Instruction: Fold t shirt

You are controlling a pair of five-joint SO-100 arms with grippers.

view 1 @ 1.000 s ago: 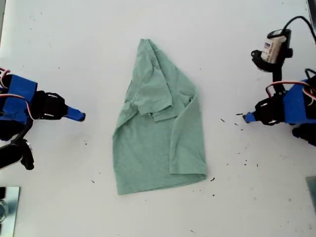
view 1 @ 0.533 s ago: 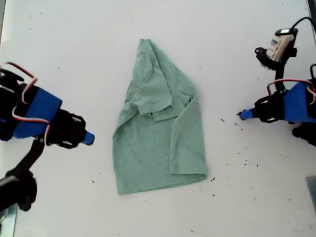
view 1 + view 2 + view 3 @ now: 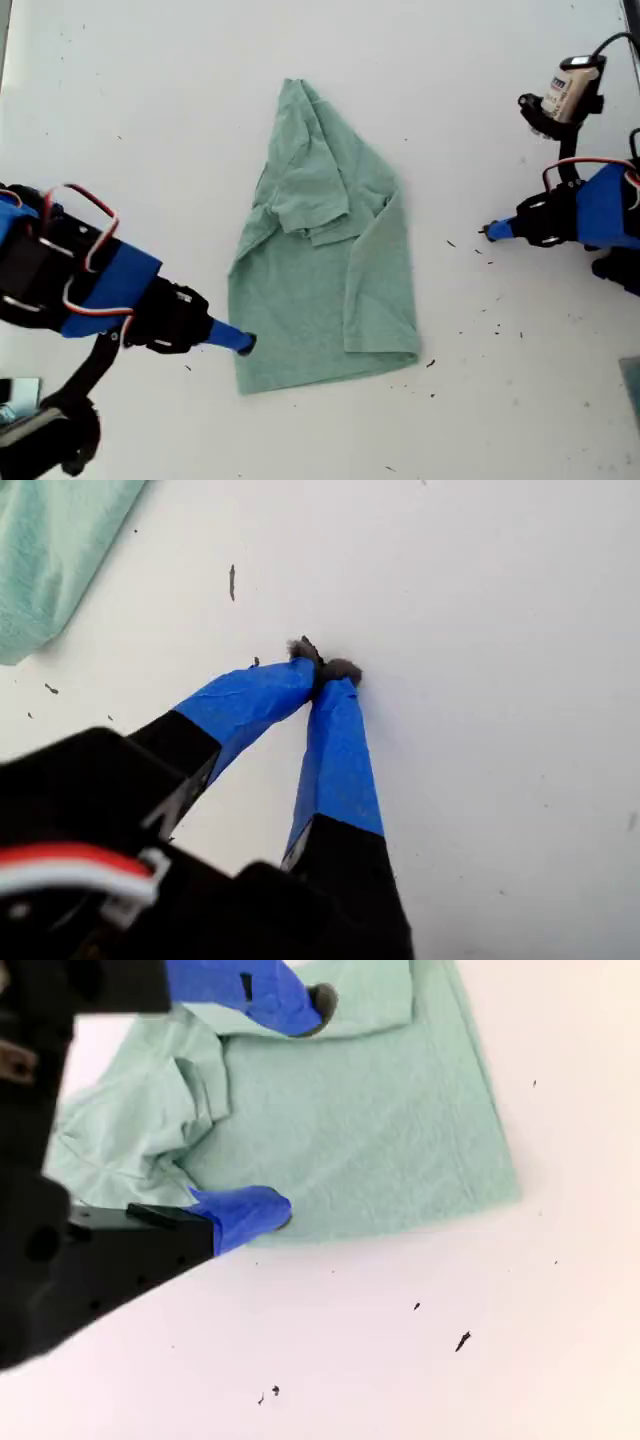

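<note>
The t shirt point(image 3: 325, 275) is spread partly folded mid-tabletop point(image 3: 150, 90). My second gripper point(image 3: 295, 1105) is stretched low to its hem, jaws parted. My first gripper point(image 3: 325, 670) is held at the exterior view's right, jaws closed on nothing. No writing can be read.

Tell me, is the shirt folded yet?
Partly. The shirt already has one side and a sleeve folded in, but is still wide at the bottom. My second gripper is open over the hem, nothing gripped yet. My first gripper is shut on bare table. Folding it smaller is left.
</note>
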